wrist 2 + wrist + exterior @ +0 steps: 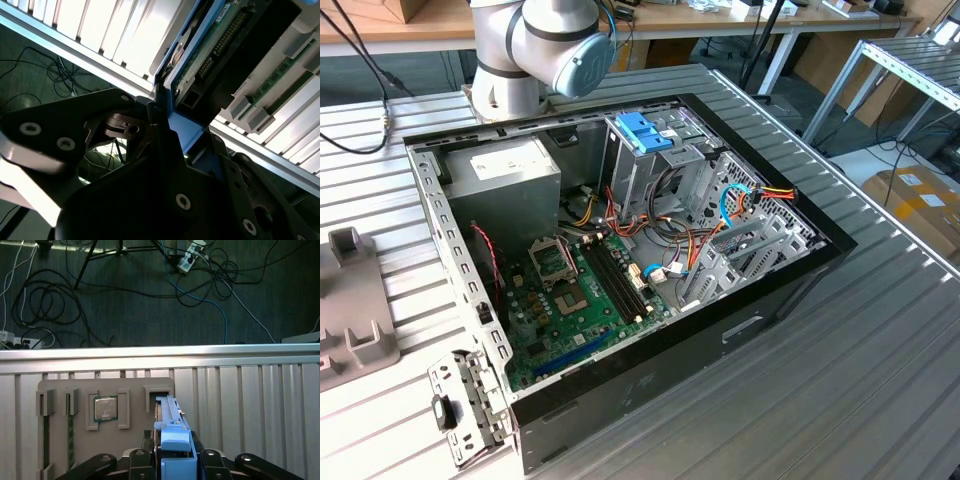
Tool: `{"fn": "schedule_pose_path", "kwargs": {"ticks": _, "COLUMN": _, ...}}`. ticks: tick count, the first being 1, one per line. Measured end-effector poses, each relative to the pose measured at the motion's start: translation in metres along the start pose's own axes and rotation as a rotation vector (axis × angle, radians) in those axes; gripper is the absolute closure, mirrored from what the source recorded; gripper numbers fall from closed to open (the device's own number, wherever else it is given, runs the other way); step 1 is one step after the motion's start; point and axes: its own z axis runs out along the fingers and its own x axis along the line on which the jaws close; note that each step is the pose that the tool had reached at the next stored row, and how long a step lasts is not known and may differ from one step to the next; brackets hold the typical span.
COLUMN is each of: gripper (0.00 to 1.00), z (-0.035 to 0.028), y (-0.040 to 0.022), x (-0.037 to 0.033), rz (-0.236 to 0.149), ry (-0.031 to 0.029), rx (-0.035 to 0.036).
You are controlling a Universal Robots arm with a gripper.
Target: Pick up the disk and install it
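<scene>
The disk (171,416) stands on edge, a grey-silver drive in a bright blue carrier frame, with its far end at a slot of a grey holder (134,390). In the first wrist view my gripper (173,450) has a black finger pressed on each side of the blue frame. The second wrist view has the disk's (220,45) green circuit board and blue frame edge running between the same fingers (155,117) of the gripper (167,127). Whether the disk has left the slot I cannot tell.
The open computer case (790,290) lies on the ribbed metal table, its drive cage (655,170) topped by a blue bracket (644,130). The arm's base (510,85) stands behind it. The grey holder (350,310) also carries a processor chip (105,408) and memory sticks (70,437). Cables (45,305) litter the floor.
</scene>
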Motion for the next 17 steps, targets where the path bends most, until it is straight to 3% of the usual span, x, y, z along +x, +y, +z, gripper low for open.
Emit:
{"fn": "schedule_pose_path", "kwargs": {"ticks": 3, "gripper": 0.63, "z": -0.0002, "y": 0.0000, "x": 0.0000, "rz": 0.000, "ry": 0.0087, "rx": 0.0005}}
{"fn": "schedule_pose_path", "kwargs": {"ticks": 5, "gripper": 0.63, "z": -0.0004, "y": 0.0000, "x": 0.0000, "rz": 0.000, "ry": 0.0115, "rx": 0.0005}}
{"fn": "schedule_pose_path", "kwargs": {"ticks": 17, "gripper": 0.63, "z": -0.0037, "y": 0.0002, "x": -0.0004, "rz": 0.001, "ry": 0.0126, "rx": 0.0006}}
